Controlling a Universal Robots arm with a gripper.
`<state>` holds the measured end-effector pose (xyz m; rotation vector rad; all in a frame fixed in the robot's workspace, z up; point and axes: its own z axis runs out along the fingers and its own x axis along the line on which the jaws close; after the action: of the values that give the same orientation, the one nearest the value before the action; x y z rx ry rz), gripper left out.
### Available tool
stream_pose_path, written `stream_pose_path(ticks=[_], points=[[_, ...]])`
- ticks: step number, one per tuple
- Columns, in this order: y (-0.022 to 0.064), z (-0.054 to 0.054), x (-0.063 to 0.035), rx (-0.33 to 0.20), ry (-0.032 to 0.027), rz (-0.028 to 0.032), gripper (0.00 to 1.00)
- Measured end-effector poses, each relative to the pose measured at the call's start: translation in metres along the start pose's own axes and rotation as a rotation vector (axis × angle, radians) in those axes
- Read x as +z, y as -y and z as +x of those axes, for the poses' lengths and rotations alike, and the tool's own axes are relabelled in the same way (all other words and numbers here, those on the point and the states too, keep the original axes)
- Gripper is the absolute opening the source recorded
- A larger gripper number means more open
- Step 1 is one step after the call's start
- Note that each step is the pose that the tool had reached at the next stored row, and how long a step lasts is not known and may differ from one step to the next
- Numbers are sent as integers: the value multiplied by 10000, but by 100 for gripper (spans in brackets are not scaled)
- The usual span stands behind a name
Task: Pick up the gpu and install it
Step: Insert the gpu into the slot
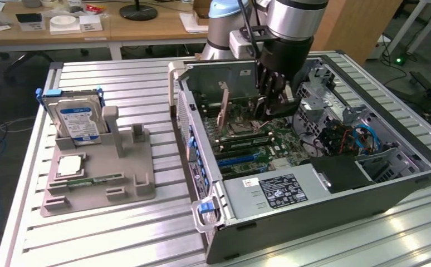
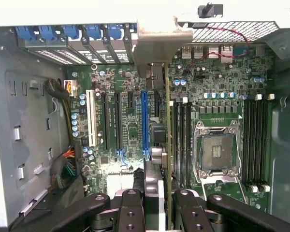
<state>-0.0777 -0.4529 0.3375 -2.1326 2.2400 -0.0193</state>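
**GPU held on edge inside the open computer case**

The gripper [image 1: 271,108] reaches down into the open computer case [image 1: 393,189], which lies on its side on the slatted aluminium table [image 1: 111,233]. Its fingers are drawn in narrow, one on each face of the gpu [image 1: 241,108], and clamp the card between them.

In the wrist view the gripper [image 2: 159,208] holds the gpu [image 2: 158,140] edge-on above the motherboard [image 2: 121,135]. The card's silver bracket [image 2: 159,43] points at the case's rear wall, beside the row of blue slot clips [image 2: 70,33]. The card stands upright between the long blue expansion slot [image 2: 145,121] and the empty CPU socket [image 2: 217,150], just beside the slot. Whether its lower edge touches the board cannot be told.

At the near end of the case sits the power supply [image 1: 275,192].

On the exterior view's left, well apart from the case, a grey fixture tray [image 1: 137,186] rests on the table. It carries an upright hard drive with a blue label [image 1: 78,119], a processor chip [image 1: 68,166] and a narrow green memory stick [image 1: 97,181].
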Motion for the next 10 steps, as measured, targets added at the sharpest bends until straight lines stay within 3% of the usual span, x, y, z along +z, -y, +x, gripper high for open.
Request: stream_pose_path(ticks=[10], points=[[-10, 56, 51, -2, -2, 2, 28]])
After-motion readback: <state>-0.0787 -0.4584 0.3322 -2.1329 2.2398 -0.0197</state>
